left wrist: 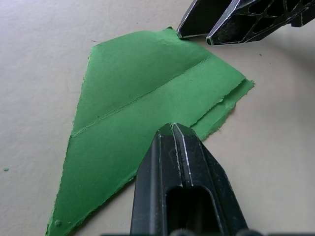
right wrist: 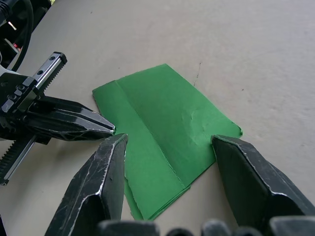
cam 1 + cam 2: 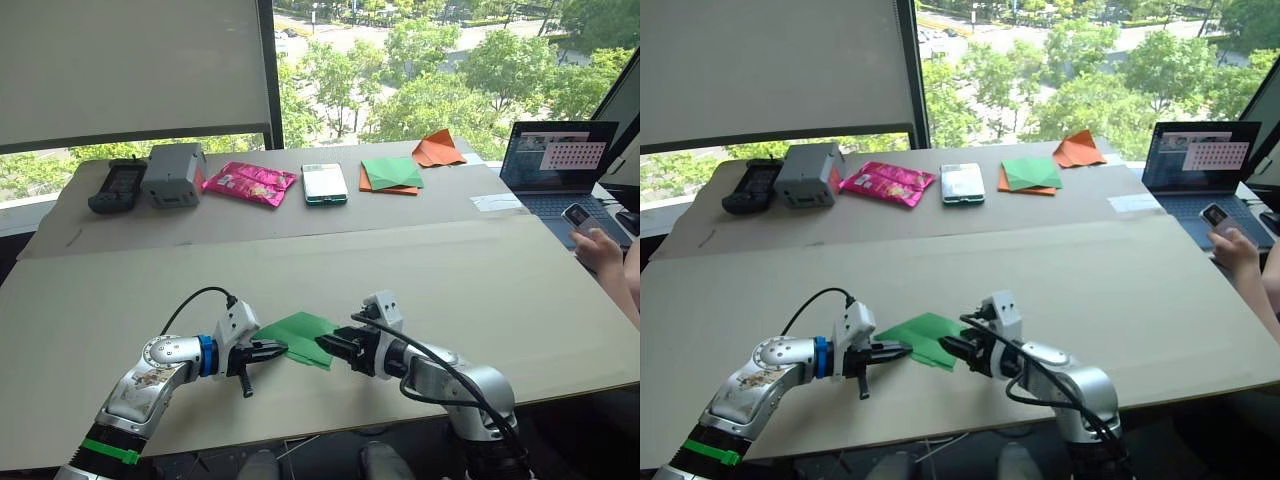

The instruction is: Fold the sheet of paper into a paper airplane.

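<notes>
Bright green sheet of paper (image 3: 300,337), folded flat into a layered wedge with a crease running along it, lying on the near part of the cardboard-covered table (image 3: 480,290) between the two grippers. Left gripper (image 3: 281,348) at the sheet's left edge, fingers pressed together, tips at the paper's rim; cannot tell whether any paper is nipped between them. Right gripper (image 2: 167,147) at the sheet's right edge, fingers spread wide, straddling the folded corner, one finger (image 2: 98,177) near the left gripper's tip, the other (image 2: 256,177) off the paper's far side, neither clamping it.

Pale brown cardboard over the whole tabletop, with a seam across the middle. Along the far edge, from left: black handheld device (image 3: 118,185), grey box (image 3: 175,173), pink snack packet (image 3: 250,182), white-and-teal phone-like item (image 3: 325,183), darker green paper square (image 3: 392,172) on an orange sheet, orange folded paper piece (image 3: 437,150). Open laptop (image 3: 560,165) at far right, with a person's hand (image 3: 598,248) holding a small device beside it. Large windows behind, partly covered by a blind, with trees outside.
</notes>
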